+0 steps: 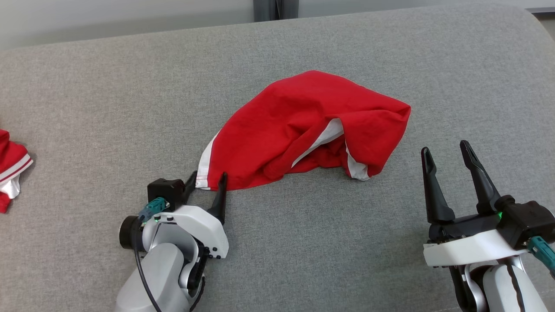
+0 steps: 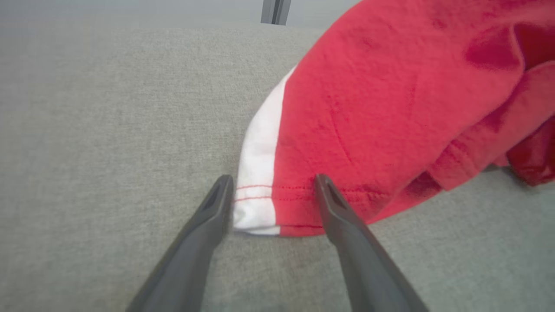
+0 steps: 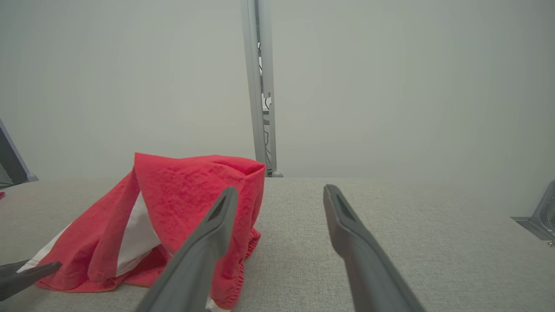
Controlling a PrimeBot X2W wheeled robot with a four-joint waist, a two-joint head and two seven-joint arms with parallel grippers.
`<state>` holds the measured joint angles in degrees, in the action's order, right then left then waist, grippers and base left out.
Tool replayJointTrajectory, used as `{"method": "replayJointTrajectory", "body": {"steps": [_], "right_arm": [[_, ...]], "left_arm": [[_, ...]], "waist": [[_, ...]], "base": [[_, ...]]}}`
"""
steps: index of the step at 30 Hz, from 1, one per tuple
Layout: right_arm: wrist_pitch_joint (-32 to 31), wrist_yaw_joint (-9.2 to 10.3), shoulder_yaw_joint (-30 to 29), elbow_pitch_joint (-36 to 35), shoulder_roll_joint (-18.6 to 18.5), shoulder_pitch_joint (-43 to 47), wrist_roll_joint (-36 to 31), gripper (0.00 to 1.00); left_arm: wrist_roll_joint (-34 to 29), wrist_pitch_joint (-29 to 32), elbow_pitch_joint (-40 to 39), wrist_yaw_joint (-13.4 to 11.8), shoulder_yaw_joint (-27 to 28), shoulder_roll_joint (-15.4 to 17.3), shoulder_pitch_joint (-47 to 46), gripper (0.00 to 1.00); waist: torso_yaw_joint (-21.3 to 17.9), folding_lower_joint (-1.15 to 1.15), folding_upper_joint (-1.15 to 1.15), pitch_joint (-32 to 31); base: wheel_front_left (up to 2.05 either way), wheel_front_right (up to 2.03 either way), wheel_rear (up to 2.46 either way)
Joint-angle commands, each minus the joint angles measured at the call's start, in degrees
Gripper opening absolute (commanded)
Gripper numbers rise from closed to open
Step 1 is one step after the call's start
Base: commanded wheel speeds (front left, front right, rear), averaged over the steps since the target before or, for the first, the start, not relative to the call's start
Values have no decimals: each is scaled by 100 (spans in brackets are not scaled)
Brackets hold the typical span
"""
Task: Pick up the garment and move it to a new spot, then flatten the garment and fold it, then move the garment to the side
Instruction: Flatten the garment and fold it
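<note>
Red with white trim, the garment lies crumpled near the middle of the table, which has a grey fabric cover. The left gripper is low at the garment's near-left corner with its fingers spread. One finger is just beside the white stripe, the other is over the red hem, and nothing is pinched yet. For a good grip, I judge it should close squarely on the stitched hem, catching cloth and not the cover, then lift slowly so the folds fall free. The right gripper hangs spread toward the near-right, apart from the garment. Another red-and-white cloth lies at the left edge, well apart, and a post stands beyond the far edge. Neither seems to hinder the lift.
</note>
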<state>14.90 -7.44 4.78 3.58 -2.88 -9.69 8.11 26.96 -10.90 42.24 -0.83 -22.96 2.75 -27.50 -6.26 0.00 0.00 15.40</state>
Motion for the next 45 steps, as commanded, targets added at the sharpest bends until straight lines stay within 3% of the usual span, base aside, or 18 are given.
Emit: {"method": "replayJointTrajectory", "body": {"steps": [1,12,26,30,37,38,45], "right_arm": [[33,-9,-3,-8,-14,-34,-1,100],[33,-9,5,47,-9,-10,-24,100],[33,-9,130,123,-6,-49,51,100],[33,-9,158,129,-7,-57,99,100],[33,-9,158,152,-7,-25,110,100],[33,-9,184,146,-6,-39,118,100],[33,-9,241,143,-9,-182,200,100]], "left_arm": [[87,-17,47,54,-30,25,-96,0],[264,-427,-208,-221,302,26,-289,0],[151,-435,-2954,-624,2152,26,-336,0],[-42,-434,-3837,-741,2443,20,-474,0],[-56,-423,-4271,-695,1510,23,-347,0],[99,-422,-4142,-728,1022,27,-350,0],[698,-424,-3399,-695,-849,29,-596,0]], "waist": [[1,0,0,-2],[73,0,0,-128],[-55,0,0,-270],[-108,0,0,-305],[-131,0,0,-362],[-145,0,0,-352],[-316,0,0,-219]], "base": [[0,0,0],[0,0,0],[0,0,0],[0,0,0],[0,0,0],[0,0,0],[0,0,0]]}}
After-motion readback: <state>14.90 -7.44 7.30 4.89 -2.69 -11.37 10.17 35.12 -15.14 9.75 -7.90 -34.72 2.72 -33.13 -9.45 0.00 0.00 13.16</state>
